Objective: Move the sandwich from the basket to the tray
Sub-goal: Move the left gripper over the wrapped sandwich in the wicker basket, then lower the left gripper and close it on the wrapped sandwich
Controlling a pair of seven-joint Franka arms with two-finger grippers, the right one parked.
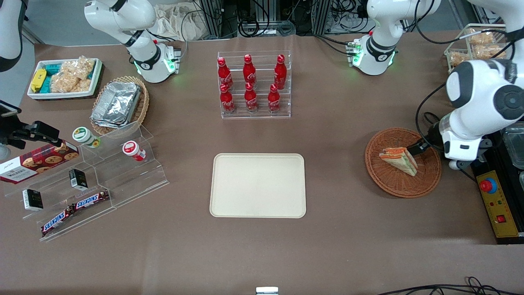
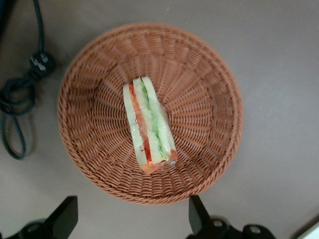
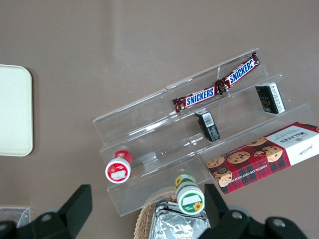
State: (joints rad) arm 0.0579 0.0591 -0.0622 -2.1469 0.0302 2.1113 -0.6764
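- The claw [image 2: 130,219] hangs above the basket [image 2: 209,74], over its rim at the working arm's end of the table [image 1: 335,246]; its two dark fingers [image 2: 64,218] stand wide apart and hold nothing.
- The sandwich [image 2: 148,124] lies below the claw, inside the basket near its middle, on its side so the pale bread and the orange-red and green filling layers face up; clear wrap covers it.
- In the front view the sandwich [image 1: 399,159] sits just beside the one dark fingertip that shows; whether they touch cannot be told from here.
- The basket [image 1: 403,186] rests on the table directly under the claw.
- The tray [image 1: 258,185] lies flat on the table, well apart from the claw, toward the parked arm's end; nothing is on it.
- A clear rack of red bottles [image 1: 250,84] stands farther from the front camera than the tray and the claw.
- A black cable [image 2: 20,94] coils on the table beside the basket, below the claw's level.
- A yellow control box [image 1: 499,207] with a red button sits at the table's edge near the claw.
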